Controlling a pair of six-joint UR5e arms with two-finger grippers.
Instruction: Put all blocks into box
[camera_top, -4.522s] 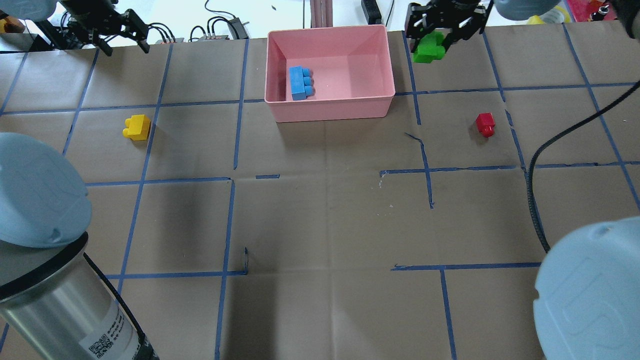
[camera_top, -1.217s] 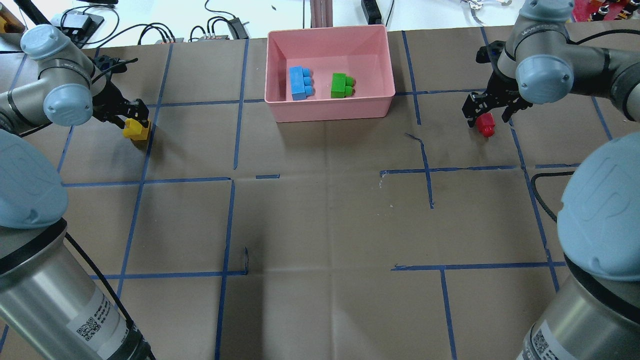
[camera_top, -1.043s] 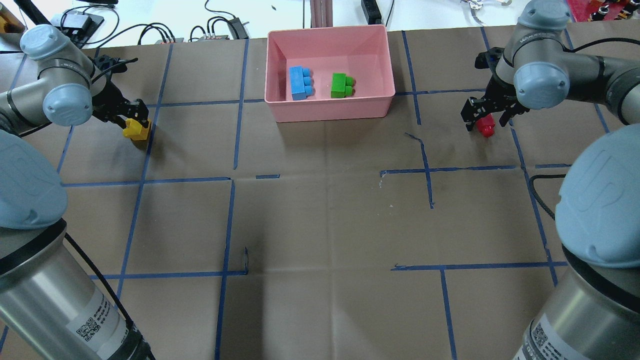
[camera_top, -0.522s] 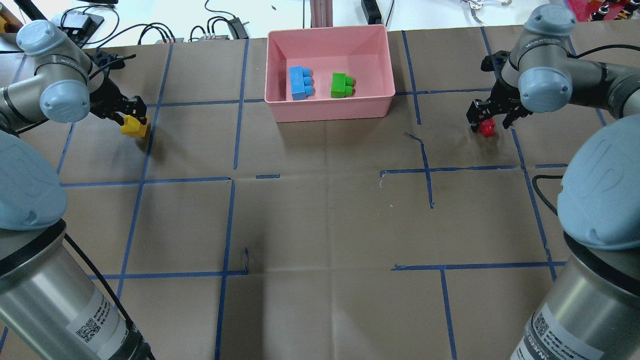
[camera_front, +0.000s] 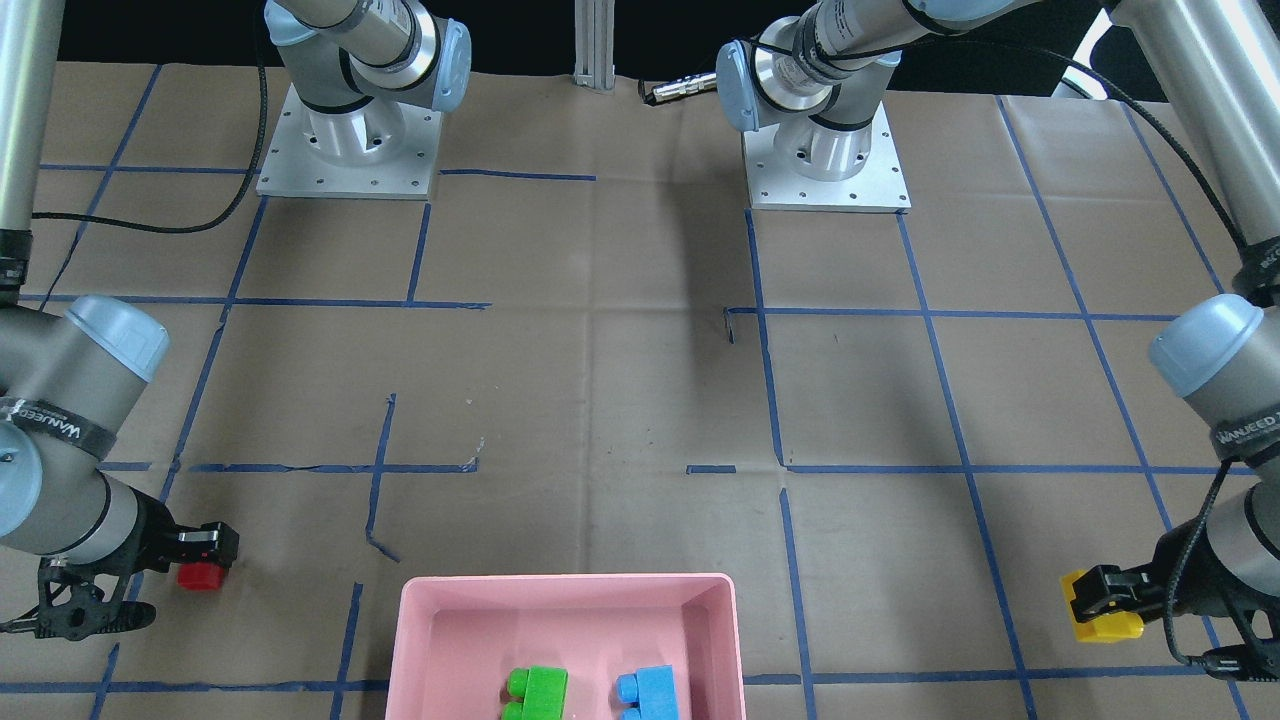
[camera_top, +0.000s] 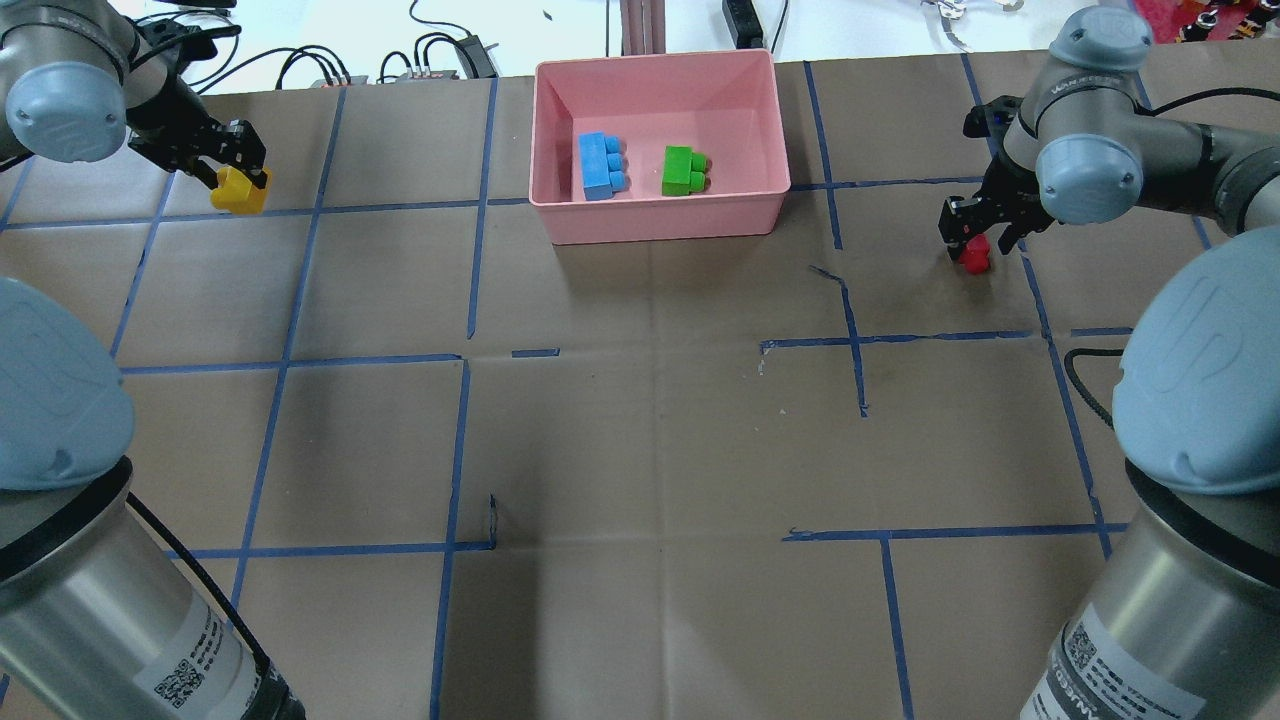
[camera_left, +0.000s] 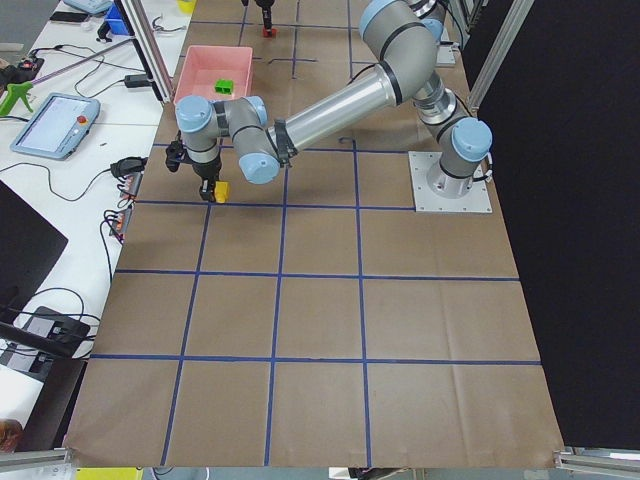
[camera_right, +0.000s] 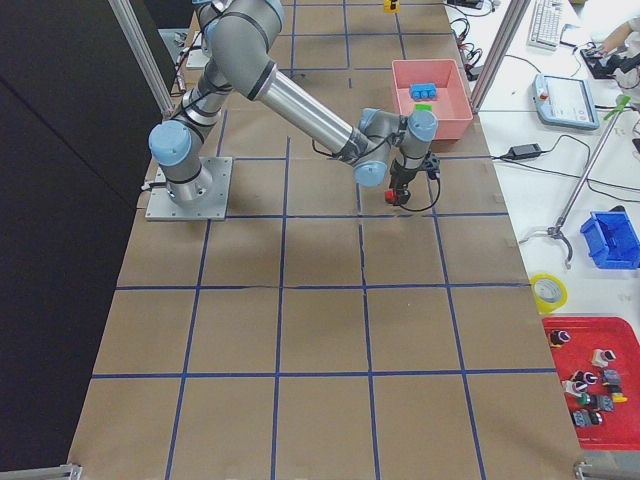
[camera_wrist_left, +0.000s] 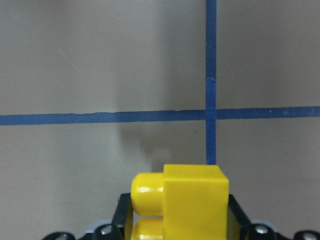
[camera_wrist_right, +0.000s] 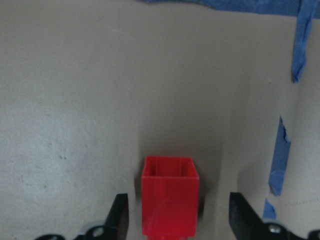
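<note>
- Done so far: two of the four blocks lie inside the pink box (camera_top: 660, 225), which sits at 12 o'clock on the counter (camera_top: 650, 430) in the overhead view; the light blue brick (camera_top: 598, 167) lies toward the box's 9 o'clock side and the green brick (camera_top: 684, 171) just at its 3 o'clock, apart from it.
- My left end effector (camera_top: 238, 178) is clamped on the yellow brick (camera_wrist_left: 195, 200); the wrist view shows the brick between my fingers with its shadow on the paper beyond, so I judge it is clear of the counter; it hangs well out at 9 o'clock from the box.
- My right end effector (camera_wrist_right: 181, 212) is spread wide around the red brick (camera_top: 975, 261), with a gap on each side, so nothing is gripped yet; the brick stands on the counter at about 4 o'clock from the box.
- Left to do, as I judge it: carry the yellow brick toward 3 o'clock and release it over the box; pinch the red brick, raise it, and bring it toward 10 o'clock into the box; roughly half the task is complete.
</note>
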